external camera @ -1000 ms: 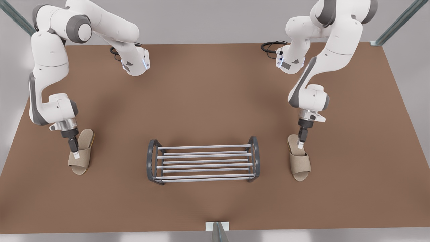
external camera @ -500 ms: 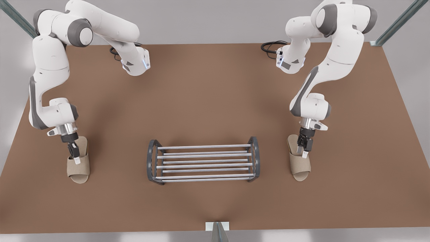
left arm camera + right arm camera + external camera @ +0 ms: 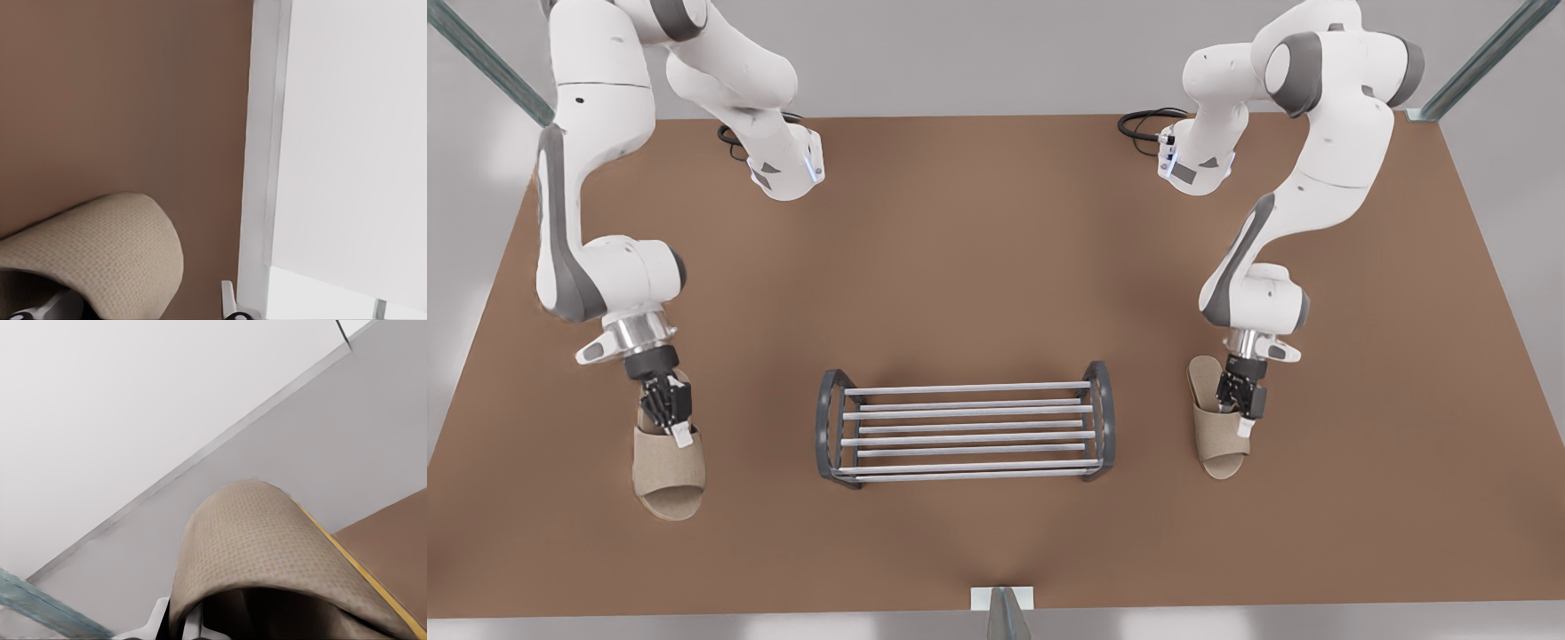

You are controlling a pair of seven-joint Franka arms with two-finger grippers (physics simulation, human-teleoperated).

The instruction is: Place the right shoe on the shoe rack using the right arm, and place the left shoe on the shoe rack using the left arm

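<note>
Silver-barred shoe rack (image 3: 965, 427) stands mid-desk (image 3: 996, 267). At the front view's left, the right pincer (image 3: 680, 431) is clamped on the right shoe (image 3: 669, 471)'s strap. Opposite, the left pincer (image 3: 1243, 425) straddles the left shoe (image 3: 1218, 440)'s strap, spread wide.

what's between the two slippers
The shoe rack, on the brown table, seen in the front view. The right slipper is in the right claw at that view's left; the left slipper is by the left claw at its right.

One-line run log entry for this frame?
right gripper: shut on right shoe, off table | left gripper: at left shoe, on table | shoe rack: empty
</note>
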